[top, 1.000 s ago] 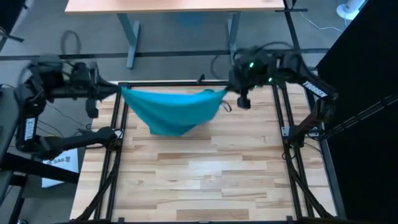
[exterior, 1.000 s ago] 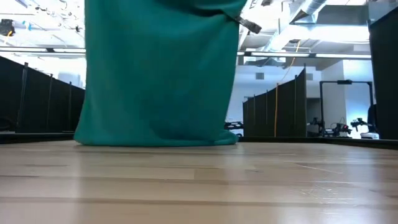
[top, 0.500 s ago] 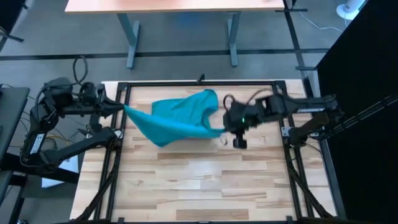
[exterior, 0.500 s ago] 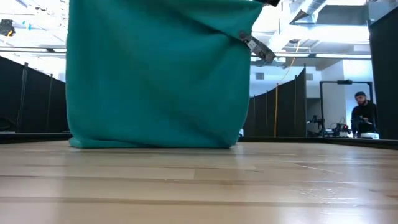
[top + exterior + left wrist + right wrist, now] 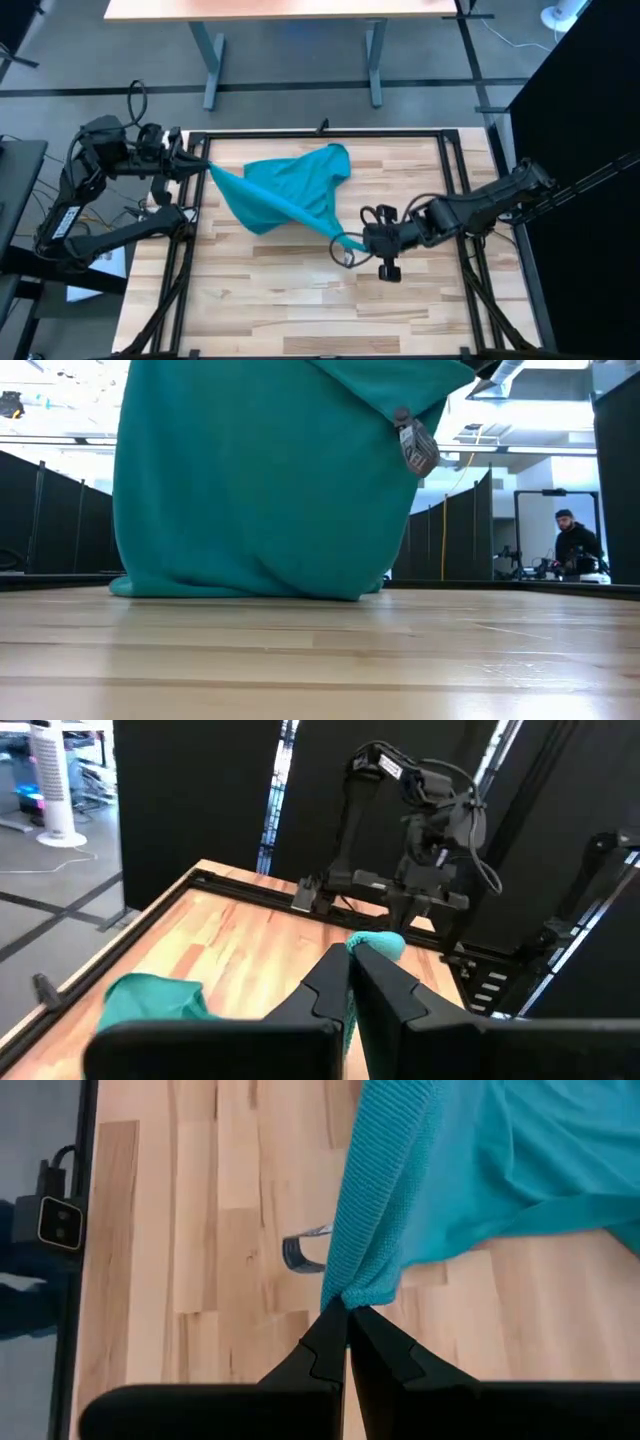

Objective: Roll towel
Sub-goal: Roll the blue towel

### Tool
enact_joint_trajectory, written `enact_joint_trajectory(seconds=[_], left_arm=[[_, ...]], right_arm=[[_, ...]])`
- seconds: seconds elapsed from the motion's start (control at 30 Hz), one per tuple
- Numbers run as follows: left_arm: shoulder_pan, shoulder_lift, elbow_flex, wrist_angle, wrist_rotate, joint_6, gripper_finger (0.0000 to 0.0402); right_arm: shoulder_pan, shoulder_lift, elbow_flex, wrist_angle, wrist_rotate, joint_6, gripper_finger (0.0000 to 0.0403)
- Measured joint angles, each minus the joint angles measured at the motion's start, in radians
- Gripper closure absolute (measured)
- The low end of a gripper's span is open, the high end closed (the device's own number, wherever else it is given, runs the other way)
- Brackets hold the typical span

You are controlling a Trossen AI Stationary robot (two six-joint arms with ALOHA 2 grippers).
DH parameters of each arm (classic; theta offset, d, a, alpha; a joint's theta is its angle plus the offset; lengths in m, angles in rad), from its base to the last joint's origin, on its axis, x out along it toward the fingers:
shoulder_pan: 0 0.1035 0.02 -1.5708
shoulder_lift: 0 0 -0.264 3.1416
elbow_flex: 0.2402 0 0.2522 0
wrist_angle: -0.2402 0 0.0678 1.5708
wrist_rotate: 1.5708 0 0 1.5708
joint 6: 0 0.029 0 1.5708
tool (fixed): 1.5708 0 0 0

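Note:
The teal towel (image 5: 290, 185) stretches slantwise between my two grippers. Its hanging lower part rests on the wood at the far middle of the table, and its bottom fold (image 5: 250, 588) meets the tabletop in the low view. A small grey tag (image 5: 415, 445) dangles from the towel. My left gripper (image 5: 205, 167) is shut on one corner at the table's far left. My right gripper (image 5: 352, 243) is shut on another corner near the table's middle, right of centre. My left gripper pinches a corner of the towel (image 5: 375, 945) between its two fingers, coming level from the table's left side. The edge running from it toward the other gripper is drawn taut and held above the table. My right gripper pinches a bunched corner of the towel (image 5: 355, 1292) between its two fingertips, coming from the table's right side. The corner is lifted clear of the wood. From it the cloth runs taut toward the far left.
Black frame rails (image 5: 460, 215) border the table on all sides. The near half of the tabletop (image 5: 320, 310) is bare wood. A desk (image 5: 290, 10) stands beyond the far edge. A person (image 5: 575, 540) shows in the room behind.
My right gripper has swung from the far edge toward the near edge and the table's middle, keeping its corner. The towel, first hung along the far edge, now runs slantwise, and its lower part has settled on the wood. My left gripper has shifted slightly toward the near edge.

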Motion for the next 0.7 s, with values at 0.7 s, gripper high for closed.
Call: enact_joint_trajectory(seconds=[0.7], left_arm=[[-1.065,0.503,0.000,0.159,-0.849,0.009,0.0402]], right_arm=[[0.047,0.001,-0.014,0.058,0.058,0.040,0.0403]])
